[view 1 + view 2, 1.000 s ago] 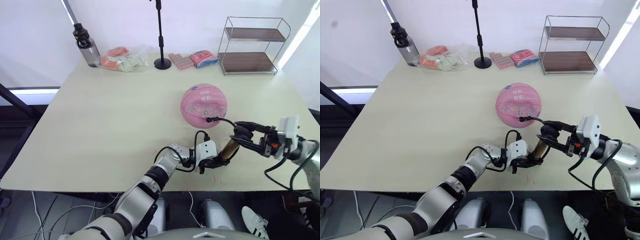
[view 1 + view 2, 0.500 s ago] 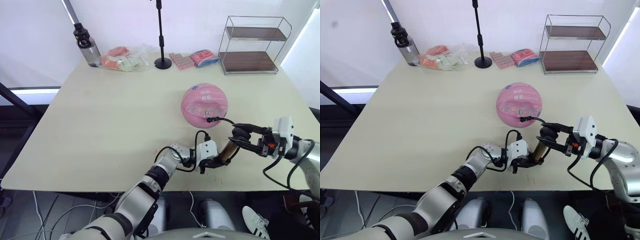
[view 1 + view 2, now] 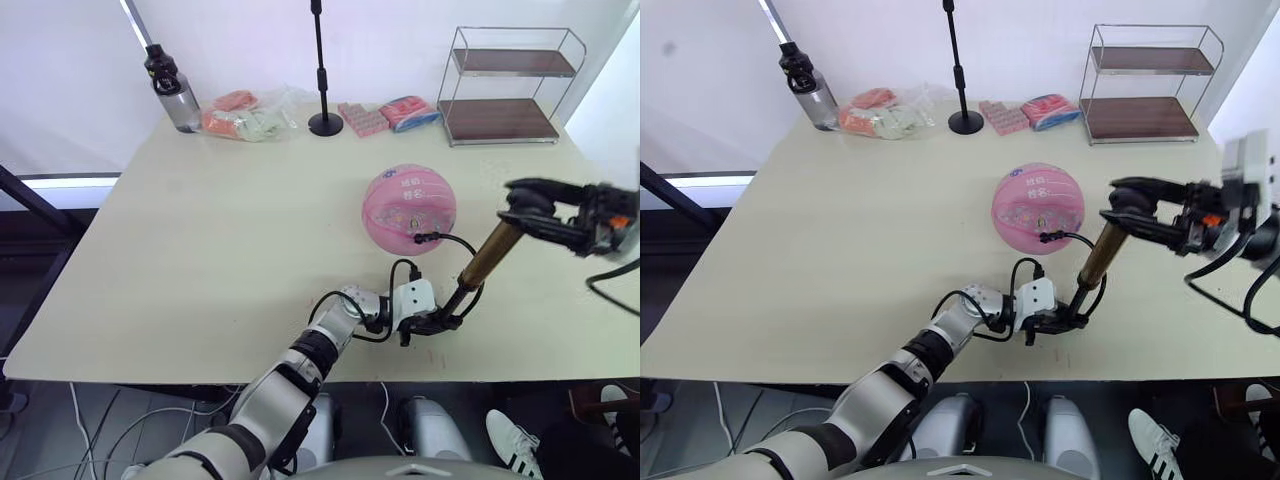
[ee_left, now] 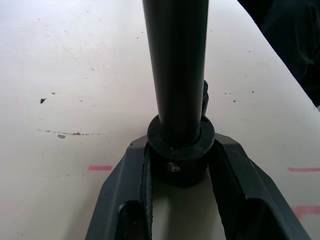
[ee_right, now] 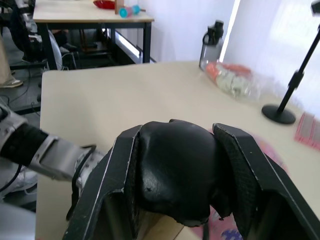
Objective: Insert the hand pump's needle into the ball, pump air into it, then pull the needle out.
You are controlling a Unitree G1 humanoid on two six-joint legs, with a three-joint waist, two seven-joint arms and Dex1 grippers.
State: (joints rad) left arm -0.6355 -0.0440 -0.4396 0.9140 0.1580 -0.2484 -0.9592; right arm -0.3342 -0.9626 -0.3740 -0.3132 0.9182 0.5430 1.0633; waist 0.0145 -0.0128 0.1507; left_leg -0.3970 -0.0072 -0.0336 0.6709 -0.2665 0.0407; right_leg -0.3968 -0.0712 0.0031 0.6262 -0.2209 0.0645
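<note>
While the left gripper [image 3: 440, 322] clamps the pump [image 3: 484, 262] base on the surface [image 3: 200, 250], right gripper [image 3: 530, 205] grips its raised handle [image 5: 175, 170]; needle [image 3: 418, 239] sits in the ball [image 3: 408, 209].

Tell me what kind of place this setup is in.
Probably an indoor lab or test room, not a home: a plain work table with red tape marks, a black stand pole at its far edge, and in the right wrist view a second table across the room.
</note>
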